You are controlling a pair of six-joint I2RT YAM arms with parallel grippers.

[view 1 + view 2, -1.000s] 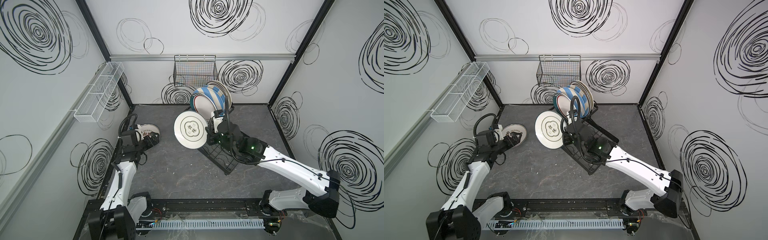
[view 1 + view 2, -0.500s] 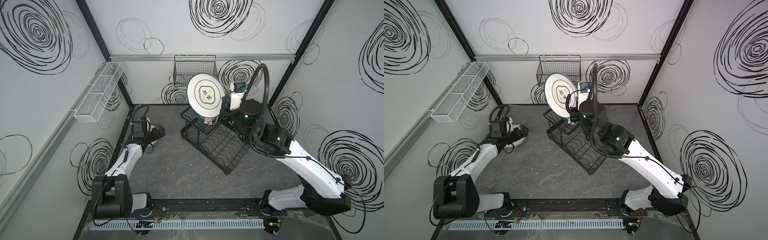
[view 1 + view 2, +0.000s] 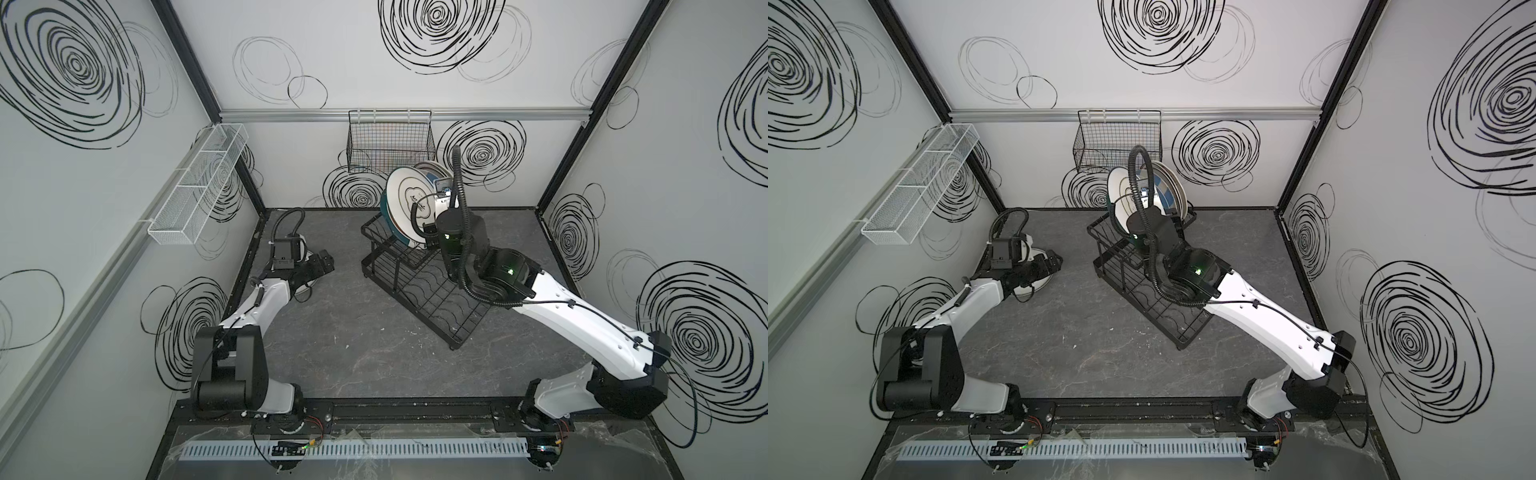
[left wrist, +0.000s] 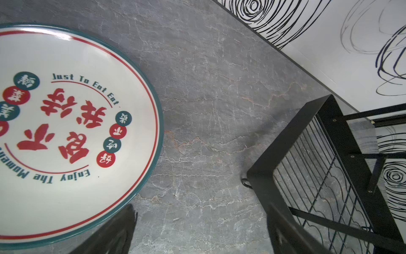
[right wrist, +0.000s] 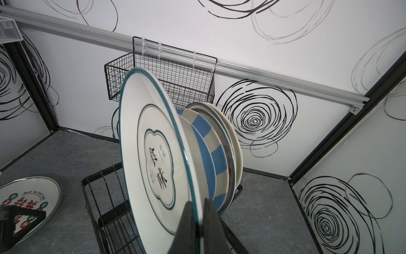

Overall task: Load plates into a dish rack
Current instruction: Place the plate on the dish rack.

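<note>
Pinching the lower rim of the teal-rimmed plate (image 5: 153, 154), the right gripper (image 5: 198, 203) has its jaws pressed onto the edge. Only the right wrist view shows this grip; in both top views the arm's wrist and cable cover it. That plate stands on edge at the raised upper basket of the dish rack (image 3: 428, 291), in front of a blue-striped plate (image 5: 211, 151) and others in a row; whether it sits in a slot cannot be told. The left wrist view best shows the lettering on the red-character plate (image 4: 66, 132), which lies flat on the worktop (image 4: 208, 88), apart from the rack. In the top views the left arm hides most of it. The left gripper (image 4: 201, 209) hangs spread, one finger over that plate's rim.
</note>
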